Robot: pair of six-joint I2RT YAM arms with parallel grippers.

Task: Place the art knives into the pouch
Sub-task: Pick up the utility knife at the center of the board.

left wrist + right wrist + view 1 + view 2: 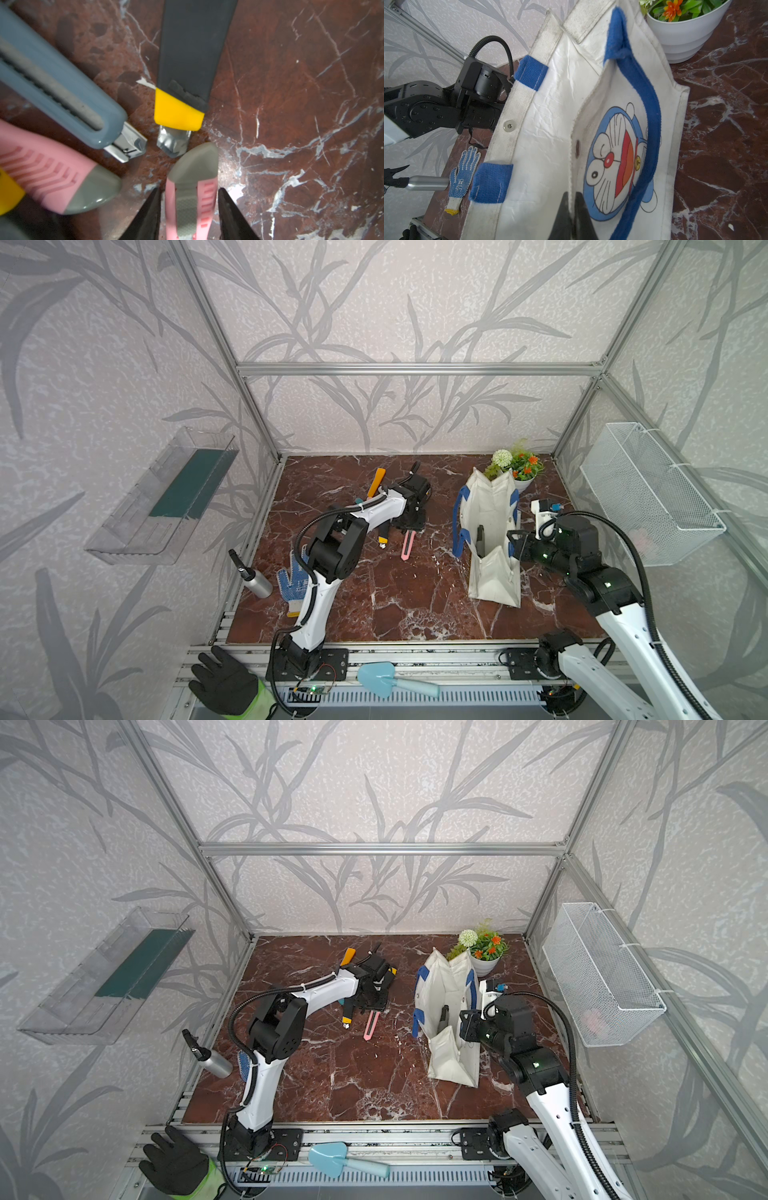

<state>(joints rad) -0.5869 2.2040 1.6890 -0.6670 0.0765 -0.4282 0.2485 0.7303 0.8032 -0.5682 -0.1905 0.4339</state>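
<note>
Left gripper astride art knife (pink)

This is a robotics lab test cell, not a lived-in room: a bare aluminium frame boxes in a small bench with a red marble-look top, and leaf-patterned wallpaper panels fill the frame as walls. The left arm and the right arm, both white and black, are bolted to a metal rail along the front edge, above a slotted cable duct. A clear plastic shelf and a white wire basket hang on the side panels.
</note>
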